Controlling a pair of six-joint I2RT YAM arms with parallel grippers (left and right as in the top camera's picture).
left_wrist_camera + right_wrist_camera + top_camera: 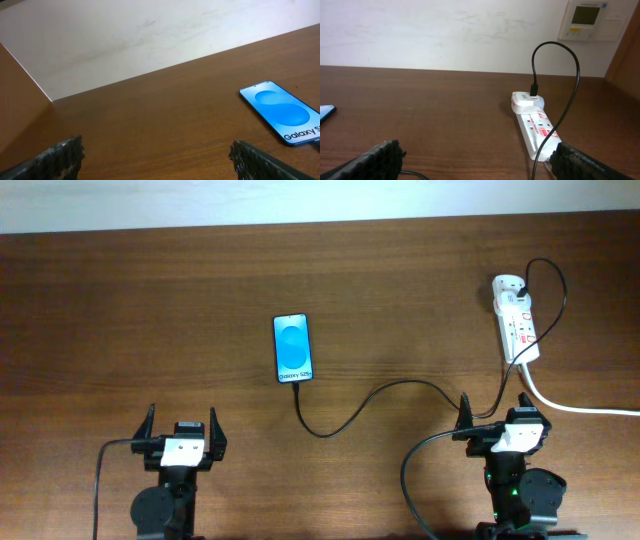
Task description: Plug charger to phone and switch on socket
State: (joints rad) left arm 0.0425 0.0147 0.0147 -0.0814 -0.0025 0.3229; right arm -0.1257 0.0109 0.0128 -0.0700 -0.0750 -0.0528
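The phone (pixel 293 348) lies face up mid-table, its blue screen lit; it also shows at the right of the left wrist view (pixel 285 112). The charger, a thin black cable (pixel 370 402), runs from a white adapter on the socket's far end, loops down, and ends at the phone's near edge; whether its tip is in the phone I cannot tell. The socket (pixel 517 322) is a white power strip at the right, also in the right wrist view (pixel 536 127). My left gripper (pixel 181 428) is open and empty, nearer than the phone. My right gripper (pixel 493 414) is open and empty, just before the socket.
A thick white cord (pixel 580 406) leaves the socket's near end toward the right edge. A white wall runs behind the table's far edge, with a wall panel (pixel 588 20) in the right wrist view. Black robot cables (pixel 410 480) curve beside each arm base.
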